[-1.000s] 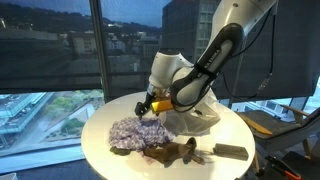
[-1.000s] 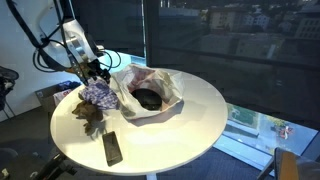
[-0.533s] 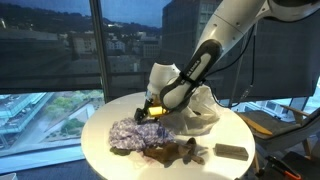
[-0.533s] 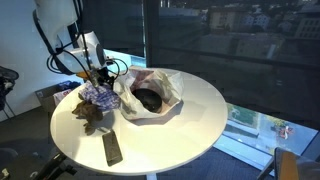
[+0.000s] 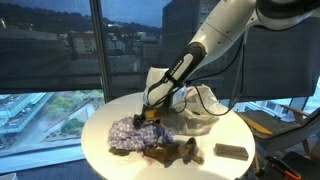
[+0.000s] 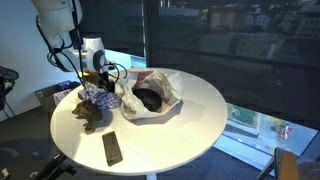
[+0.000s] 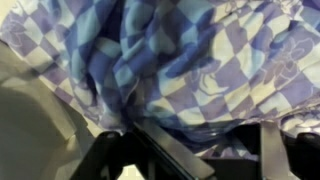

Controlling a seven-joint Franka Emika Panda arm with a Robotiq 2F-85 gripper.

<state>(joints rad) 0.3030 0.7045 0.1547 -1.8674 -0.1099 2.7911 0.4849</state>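
A blue-and-white checkered cloth (image 5: pixel 127 133) lies crumpled on the round white table (image 5: pixel 97 152), and it also shows in an exterior view (image 6: pixel 96 97). My gripper (image 5: pixel 146 117) has come down onto the cloth's edge, also seen in an exterior view (image 6: pixel 101 84). In the wrist view the cloth (image 7: pixel 190 50) fills the picture. My gripper (image 7: pixel 200 150) has its fingers apart with folds of the cloth bunched between them. It looks open around the cloth.
A brown rag-like thing (image 5: pixel 170 152) lies next to the cloth, toward the table's rim (image 6: pixel 92 116). A black flat device (image 5: pixel 231 151) lies near the rim (image 6: pixel 112 148). A white crumpled wrap (image 5: pixel 197 110) holds a dark object (image 6: pixel 148 98). Windows stand behind.
My arm has lowered and reached forward, so the gripper went from just above the checkered cloth down into it. The other things have not moved.
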